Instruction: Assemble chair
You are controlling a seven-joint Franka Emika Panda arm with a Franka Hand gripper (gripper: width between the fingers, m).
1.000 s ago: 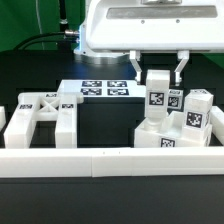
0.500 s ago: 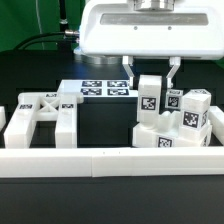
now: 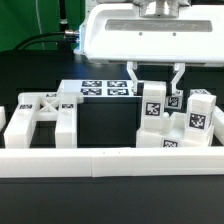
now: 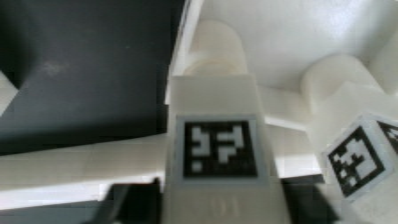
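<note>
The exterior view looks low and level over the rail (image 3: 100,160) across the table (image 3: 105,125), while the wrist view peers down, very close, onto the post (image 3: 153,108) (image 4: 217,110) both share.

A glossy white chair post (image 4: 217,100), its square black-and-white tag (image 4: 217,152) facing the camera, sits between the dark fingers (image 4: 139,203) of the hand (image 4: 214,205), though contact cannot be made out, with a second tagged white part (image 4: 361,150) just beside it and the dark desk (image 4: 80,70) beyond.
</note>
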